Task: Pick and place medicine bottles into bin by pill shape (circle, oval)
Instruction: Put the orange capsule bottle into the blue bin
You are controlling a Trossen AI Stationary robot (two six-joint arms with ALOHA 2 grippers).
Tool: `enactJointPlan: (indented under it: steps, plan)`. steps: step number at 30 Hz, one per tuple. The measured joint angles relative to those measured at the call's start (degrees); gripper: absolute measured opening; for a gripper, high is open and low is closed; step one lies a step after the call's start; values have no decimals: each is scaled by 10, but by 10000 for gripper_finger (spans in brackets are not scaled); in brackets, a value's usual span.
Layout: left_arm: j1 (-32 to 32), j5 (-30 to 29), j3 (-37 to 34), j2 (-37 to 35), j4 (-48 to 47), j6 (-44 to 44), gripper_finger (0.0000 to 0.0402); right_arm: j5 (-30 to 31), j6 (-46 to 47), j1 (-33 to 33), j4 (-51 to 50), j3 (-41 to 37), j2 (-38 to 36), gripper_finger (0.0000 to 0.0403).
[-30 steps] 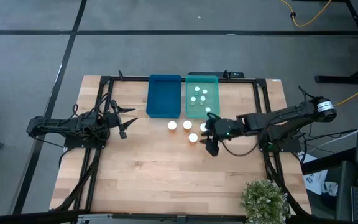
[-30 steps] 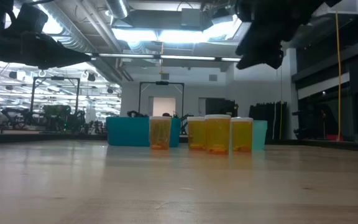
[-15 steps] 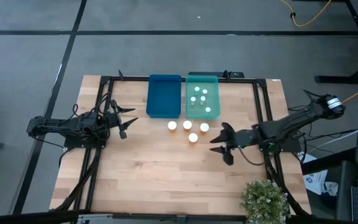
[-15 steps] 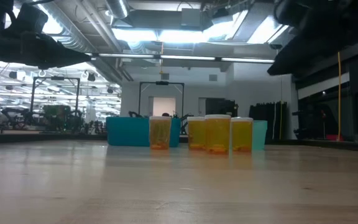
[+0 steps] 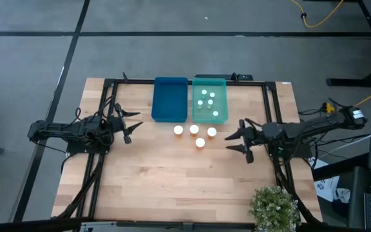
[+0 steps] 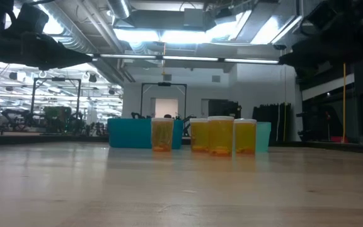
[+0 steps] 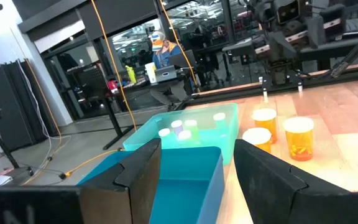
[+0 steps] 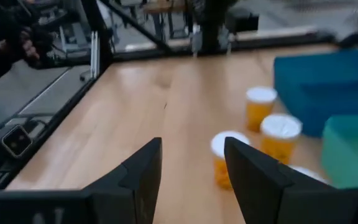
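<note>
Four amber medicine bottles [image 5: 194, 133] are stood upright, caps up, on the worktop [image 5: 166, 174] just before the bins; five pale ones [image 5: 206, 103] are held in the green bin [image 5: 221, 87]. The right hand [image 5: 242, 140], since withdrawn from above the bottles, is held high and empty, fingers parted. The left hand [image 5: 131, 124] is unmoved, parted, empty.
</note>
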Motion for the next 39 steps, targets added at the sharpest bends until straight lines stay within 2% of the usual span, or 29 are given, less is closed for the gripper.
enactJointPlan:
  steps: [3, 10, 17, 21, 23, 30, 39]
  plan:
    - [0, 0, 0, 0, 0, -1, 195, 7, -24, -13, -2, -28, -62, 177]
    - [0, 0, 0, 0, 0, -20, 195, 67, -28, -16, -15, -85, -188, 177]
    - [0, 0, 0, 0, 28, -135, 195, 122, -27, -16, -107, -103, -268, 177]
    - [0, 17, 1, 1, 96, -161, 195, 125, -29, -16, -138, -103, -301, 177]
    - [0, 31, 10, 15, 100, -161, 195, 125, -39, -16, -148, -103, -315, 177]
    - [-4, 35, 67, 145, 89, -189, 195, 125, -85, -16, -148, -103, -340, 177]
    - [-46, 27, 191, 420, 71, -160, 195, 125, -85, -16, -148, -103, -340, 177]
